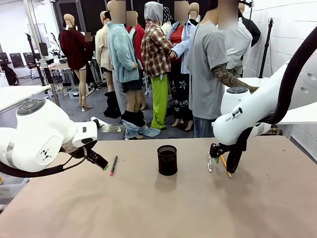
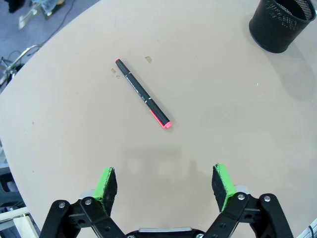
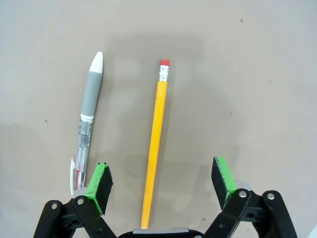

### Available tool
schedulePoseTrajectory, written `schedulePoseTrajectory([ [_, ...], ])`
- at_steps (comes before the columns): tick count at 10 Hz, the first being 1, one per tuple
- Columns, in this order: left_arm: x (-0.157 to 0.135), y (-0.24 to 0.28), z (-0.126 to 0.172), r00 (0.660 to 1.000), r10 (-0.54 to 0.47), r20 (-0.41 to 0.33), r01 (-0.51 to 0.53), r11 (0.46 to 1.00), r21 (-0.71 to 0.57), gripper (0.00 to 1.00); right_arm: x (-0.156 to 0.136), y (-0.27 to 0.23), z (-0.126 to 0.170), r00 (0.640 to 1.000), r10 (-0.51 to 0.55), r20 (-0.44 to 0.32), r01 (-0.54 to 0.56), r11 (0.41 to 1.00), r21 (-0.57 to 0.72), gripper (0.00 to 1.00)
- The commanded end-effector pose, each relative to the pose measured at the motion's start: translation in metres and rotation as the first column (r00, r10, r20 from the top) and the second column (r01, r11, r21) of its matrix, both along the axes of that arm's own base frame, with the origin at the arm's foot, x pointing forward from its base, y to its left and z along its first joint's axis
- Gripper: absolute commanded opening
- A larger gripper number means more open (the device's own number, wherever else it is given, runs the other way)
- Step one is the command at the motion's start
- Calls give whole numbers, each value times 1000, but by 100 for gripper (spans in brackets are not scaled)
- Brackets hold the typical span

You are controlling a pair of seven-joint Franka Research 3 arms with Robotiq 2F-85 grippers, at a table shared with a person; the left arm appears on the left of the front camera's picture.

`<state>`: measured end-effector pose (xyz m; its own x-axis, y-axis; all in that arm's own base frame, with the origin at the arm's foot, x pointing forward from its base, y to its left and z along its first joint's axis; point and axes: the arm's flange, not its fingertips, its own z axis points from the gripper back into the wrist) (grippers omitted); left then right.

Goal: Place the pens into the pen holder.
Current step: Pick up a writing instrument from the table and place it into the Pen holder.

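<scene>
Table (image 1: 148,213): tan top that carries every item.

Left gripper (image 2: 163,171): jaws spread wide, grasping nothing, over bare tabletop near the black pen.

Right gripper (image 3: 159,164): jaws spread wide, nothing clamped. The pencil lies between its green pads (image 3: 101,178); whether they touch the table cannot be told. The print on the arm casing is too small to read.

Pen holder (image 1: 167,160): black mesh cup, upright at mid-table, between the two grippers.

Yellow pencil (image 3: 156,144): flat on the table, red eraser pointing away.

Silver-grey pen (image 3: 88,119): lies beside the pencil.

Black pen (image 2: 143,94): pink-red end, lying apart and well clear of the holder.
</scene>
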<state>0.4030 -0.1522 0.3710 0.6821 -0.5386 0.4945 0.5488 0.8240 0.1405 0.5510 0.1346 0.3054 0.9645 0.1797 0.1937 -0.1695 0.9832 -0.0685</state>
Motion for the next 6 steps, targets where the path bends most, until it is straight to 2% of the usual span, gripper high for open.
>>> schedulePoseTrajectory([
  [1,0,1,0,1000,3,0,-3,1000,-2,100,9,2,-2,999,21,-33,-22,1000,-6,94],
  [2,0,1,0,1000,3,0,-3,1000,-2,100,10,3,-3,999,32,-36,-33,999,-14,82],
  [6,0,1,0,1000,3,0,-3,1000,-2,100,10,6,-4,996,63,-65,-64,998,-22,2],
])
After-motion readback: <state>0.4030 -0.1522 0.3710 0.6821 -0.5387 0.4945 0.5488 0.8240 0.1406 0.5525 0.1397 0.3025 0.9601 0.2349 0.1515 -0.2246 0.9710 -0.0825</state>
